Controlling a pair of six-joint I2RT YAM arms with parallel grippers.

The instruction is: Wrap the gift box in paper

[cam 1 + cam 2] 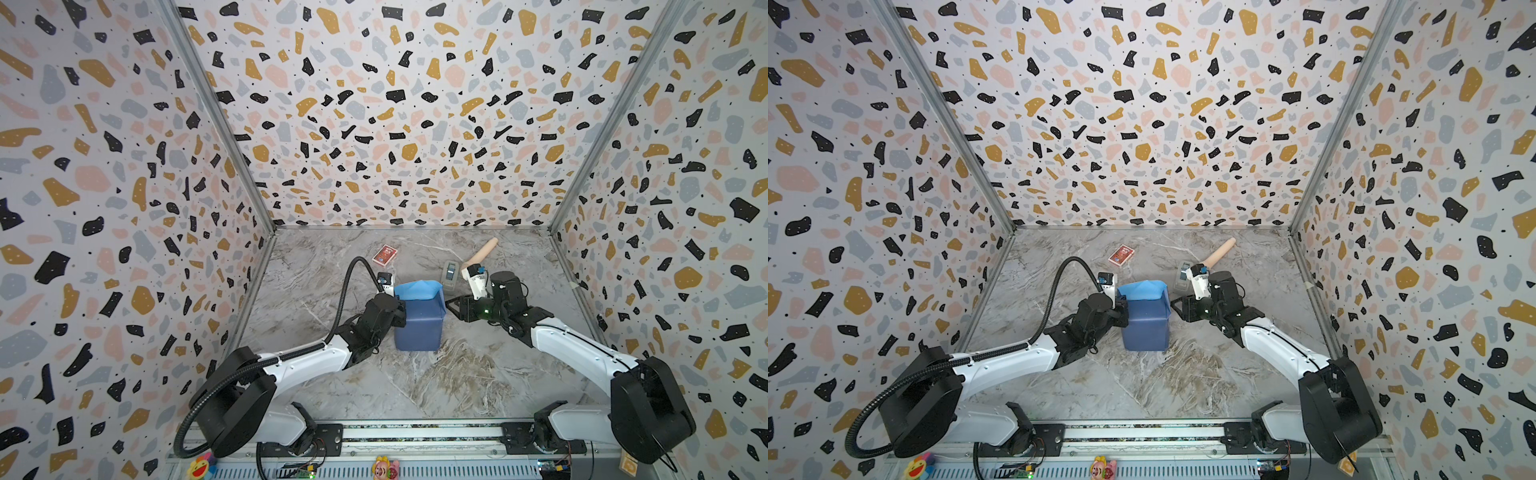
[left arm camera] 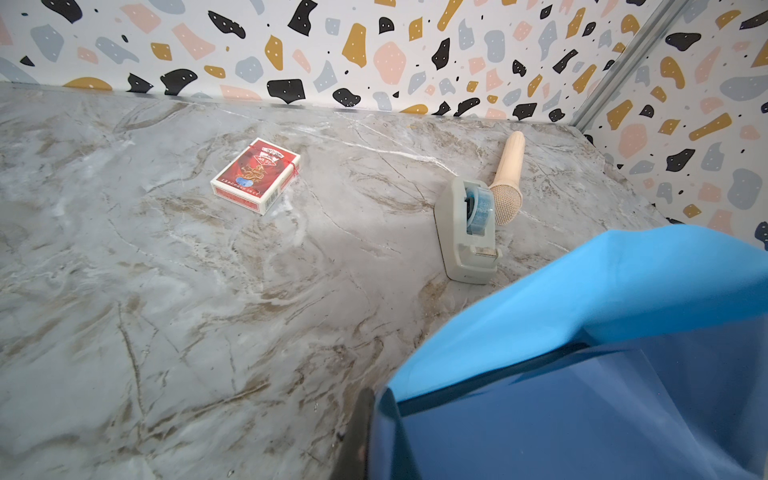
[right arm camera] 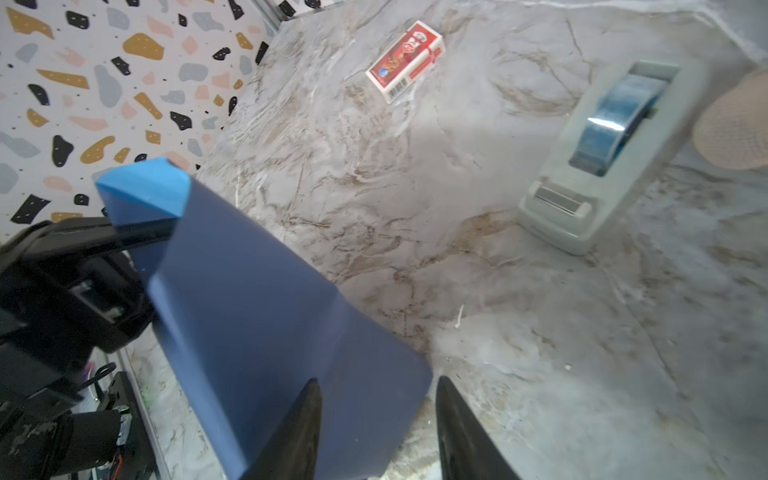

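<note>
The gift box stands about in the middle of the tabletop (image 1: 457, 386), and the paper (image 1: 417, 328) already covers it on the sides that both top views show. I cannot make out any bare part of the box with certainty. On top, a lighter blue flap lies loosely and bulges up, so the wrapping does not look finished. I judge that the step in hand is folding and closing the upper end.

The left end effector (image 1: 401, 309) is fully closed at the left upper edge of the package. In the right wrist view its tip disappears into a fold there, so it seems to pinch the paper and keep it in place. The right end effector (image 3: 377, 382) is just beside the right side of the package. Its jaws stand partly apart and it grips nothing. A loose corner of paper lies in front of them.

The next move probably calls for the right end effector to take or push this loose corner flat against the package while the left one keeps the fold from springing back. After that, tape is needed. The tape dispenser (image 1: 449, 275) stands near, behind the right arm.
</note>
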